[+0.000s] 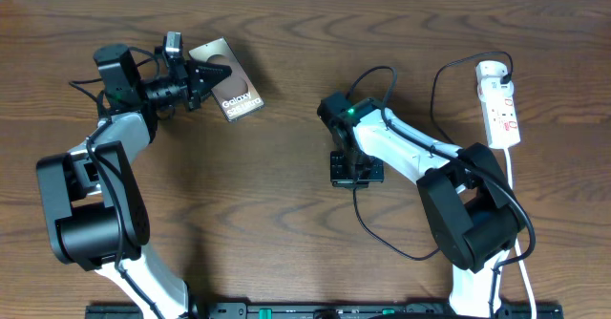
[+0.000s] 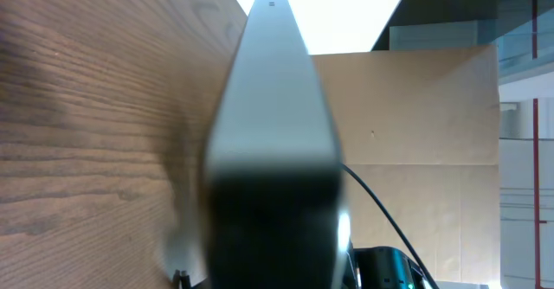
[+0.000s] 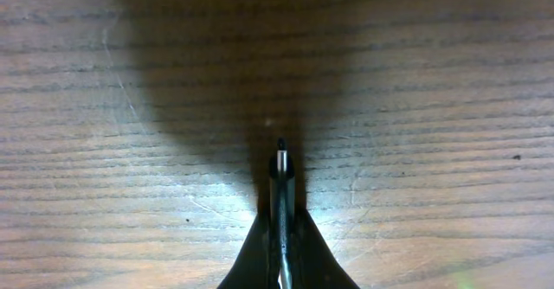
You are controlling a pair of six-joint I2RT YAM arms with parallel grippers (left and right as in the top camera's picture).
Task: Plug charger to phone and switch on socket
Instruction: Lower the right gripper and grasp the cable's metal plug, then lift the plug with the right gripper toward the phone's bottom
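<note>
Brown wood-grain tabletop (image 1: 286, 214) spreads bare between the two arms, with open room in the middle and along the near side.

At the far right lies the narrow white power strip (image 1: 500, 104) with red switches, close to the table's right edge, with its white cord trailing back along that side.

Next in size is the flat light tan rectangular phone (image 1: 234, 95) with white "Galaxy" lettering, at the upper left. The left gripper (image 1: 208, 74) pinches it across the middle from one long side, and the left wrist view shows it edge-on. I judge it stiff, smooth and apt to slip, so it is best held across its flat faces with the port end left free.

The long thin black charger cable (image 1: 359, 214) loops loosely around the right arm, limp and light. It will likely drag or snag on the arm if swung wide.

Its small metal connector tip (image 3: 281, 162) is clamped between the pressed-together fingers (image 3: 258, 250) of the right gripper (image 1: 355, 169), pointing down at the wood, well apart from the phone. The tip looks rigid but delicate. Holding just behind it, as now, seems right for aiming it.
</note>
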